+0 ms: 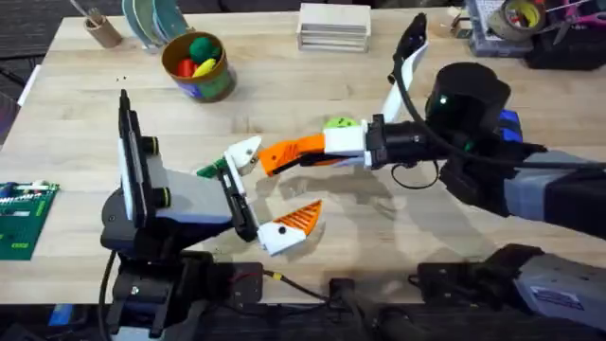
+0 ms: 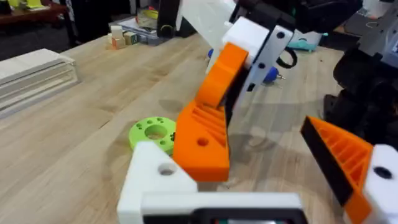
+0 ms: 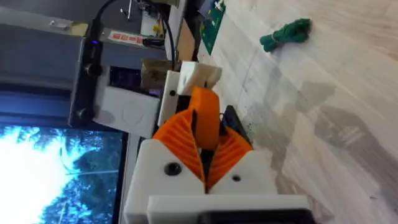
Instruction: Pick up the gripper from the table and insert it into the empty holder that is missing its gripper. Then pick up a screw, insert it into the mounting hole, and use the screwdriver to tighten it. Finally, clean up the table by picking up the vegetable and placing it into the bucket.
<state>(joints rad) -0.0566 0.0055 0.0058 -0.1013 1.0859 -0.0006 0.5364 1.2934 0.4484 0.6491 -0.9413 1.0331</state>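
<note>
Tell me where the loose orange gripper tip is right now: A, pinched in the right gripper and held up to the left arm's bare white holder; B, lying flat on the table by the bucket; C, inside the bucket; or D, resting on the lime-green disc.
A: the right gripper is shut on the gripper, holding it against the empty holder on the left arm.

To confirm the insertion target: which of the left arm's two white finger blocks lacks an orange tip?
The empty holder, the block farther from the arm bases: its end is bare white. The nearer block carries an orange tip.
</note>
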